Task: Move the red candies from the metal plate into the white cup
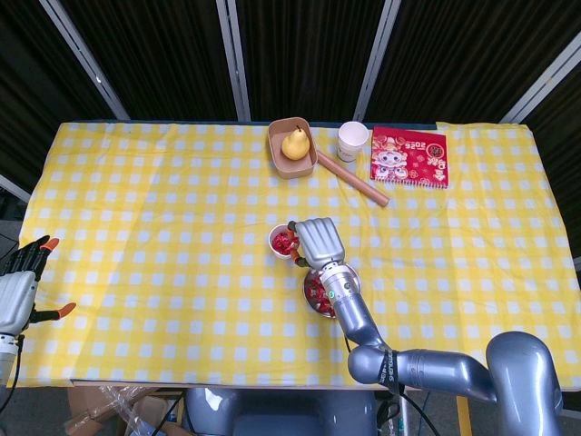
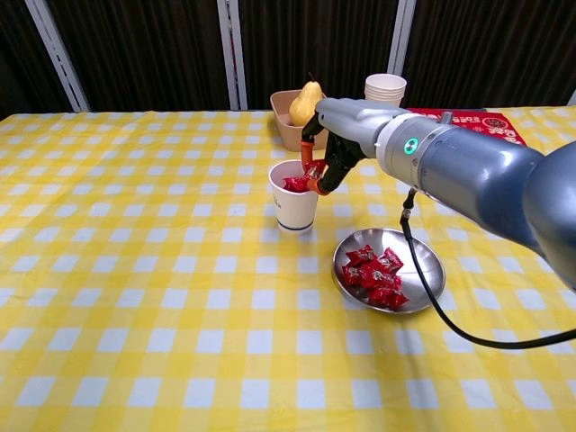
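The white cup [image 2: 295, 209] stands mid-table with red candies [image 2: 290, 184] inside; in the head view the cup [image 1: 283, 242] shows just left of my right hand [image 1: 318, 241]. In the chest view, the right hand [image 2: 331, 148] hovers over the cup's right rim and pinches one red candy [image 2: 313, 171] between thumb and finger. The metal plate [image 2: 423, 270] sits to the cup's right and nearer, holding several red candies [image 2: 373, 274]. My left hand [image 1: 23, 282] hangs off the table's left front corner, fingers apart and holding nothing.
At the back of the table are a brown tray with a pear [image 1: 293, 143], a stack of white cups [image 1: 352, 139], a red booklet [image 1: 409, 157] and a wooden stick [image 1: 352, 179]. My right forearm reaches from the front edge across the plate.
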You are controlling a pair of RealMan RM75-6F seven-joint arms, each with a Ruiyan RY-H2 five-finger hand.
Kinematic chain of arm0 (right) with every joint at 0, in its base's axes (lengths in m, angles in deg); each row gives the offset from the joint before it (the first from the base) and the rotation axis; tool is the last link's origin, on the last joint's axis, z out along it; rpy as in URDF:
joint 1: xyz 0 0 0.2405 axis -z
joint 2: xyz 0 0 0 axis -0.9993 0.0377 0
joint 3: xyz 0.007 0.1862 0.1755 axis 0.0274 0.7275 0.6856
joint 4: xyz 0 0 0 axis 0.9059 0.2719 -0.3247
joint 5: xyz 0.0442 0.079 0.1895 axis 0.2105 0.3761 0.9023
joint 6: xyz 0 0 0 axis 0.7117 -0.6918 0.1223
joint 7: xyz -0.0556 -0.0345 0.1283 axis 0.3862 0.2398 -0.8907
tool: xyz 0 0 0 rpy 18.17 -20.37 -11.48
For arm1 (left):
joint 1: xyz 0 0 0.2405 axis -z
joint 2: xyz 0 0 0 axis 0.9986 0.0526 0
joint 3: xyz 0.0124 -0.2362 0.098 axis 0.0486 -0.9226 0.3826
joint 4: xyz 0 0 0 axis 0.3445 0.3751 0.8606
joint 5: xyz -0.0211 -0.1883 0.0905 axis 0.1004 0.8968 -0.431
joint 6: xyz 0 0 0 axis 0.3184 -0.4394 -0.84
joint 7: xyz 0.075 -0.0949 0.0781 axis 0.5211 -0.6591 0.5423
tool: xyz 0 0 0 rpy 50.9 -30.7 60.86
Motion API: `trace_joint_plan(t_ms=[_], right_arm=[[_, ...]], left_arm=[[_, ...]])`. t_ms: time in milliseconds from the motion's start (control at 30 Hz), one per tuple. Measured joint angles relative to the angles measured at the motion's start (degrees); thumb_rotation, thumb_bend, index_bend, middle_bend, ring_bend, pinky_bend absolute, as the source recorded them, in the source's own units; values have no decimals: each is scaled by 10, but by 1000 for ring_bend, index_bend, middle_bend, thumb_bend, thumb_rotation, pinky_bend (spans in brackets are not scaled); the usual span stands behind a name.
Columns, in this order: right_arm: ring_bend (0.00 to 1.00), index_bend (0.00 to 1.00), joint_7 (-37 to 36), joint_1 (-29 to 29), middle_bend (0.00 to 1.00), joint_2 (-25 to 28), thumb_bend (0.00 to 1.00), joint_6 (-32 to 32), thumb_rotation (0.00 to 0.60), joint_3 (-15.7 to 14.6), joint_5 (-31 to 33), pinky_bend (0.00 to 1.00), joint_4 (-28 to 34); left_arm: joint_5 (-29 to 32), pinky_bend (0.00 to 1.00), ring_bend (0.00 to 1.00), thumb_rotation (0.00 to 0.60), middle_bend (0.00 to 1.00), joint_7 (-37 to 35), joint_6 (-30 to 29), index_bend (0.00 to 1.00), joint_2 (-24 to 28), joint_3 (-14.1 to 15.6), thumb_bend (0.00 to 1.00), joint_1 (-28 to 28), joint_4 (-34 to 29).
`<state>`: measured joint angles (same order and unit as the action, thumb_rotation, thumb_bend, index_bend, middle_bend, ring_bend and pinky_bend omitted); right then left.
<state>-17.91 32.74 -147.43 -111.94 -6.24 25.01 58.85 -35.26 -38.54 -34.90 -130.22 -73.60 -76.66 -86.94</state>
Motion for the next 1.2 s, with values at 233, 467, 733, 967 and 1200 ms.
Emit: trace_joint_plan(t_ms=[233, 467, 733, 967, 1200], right_arm=[[967, 376, -5, 0, 944, 1, 419, -13, 600, -3, -13, 1000, 15], [967, 366, -4, 5, 944, 10, 418, -32, 600, -9, -27, 1000, 49], [967, 366, -6, 41, 944, 41, 417, -67, 600, -45, -52, 1000, 119], [967, 366, -6, 90, 944, 71, 398, -90, 600, -118, -77, 1000, 167], [967, 339, -9, 128, 944, 70, 381, -98, 600, -166, -92, 1000, 172]], left_arm=[[1, 0, 0, 600, 0, 3, -4, 55, 0, -1, 11, -2, -1], [2, 0, 0, 600, 0, 1, -12, 55, 2, 0, 11, -7, -1], [-5, 0, 0, 600, 0, -1, -15, 55, 2, 1, 12, -8, 0], [-10, 0, 0, 600, 0, 2, -16, 55, -1, 2, 13, -7, 1], [-12, 0, 0, 600, 0, 8, -20, 56, -5, 1, 14, -6, 1]])
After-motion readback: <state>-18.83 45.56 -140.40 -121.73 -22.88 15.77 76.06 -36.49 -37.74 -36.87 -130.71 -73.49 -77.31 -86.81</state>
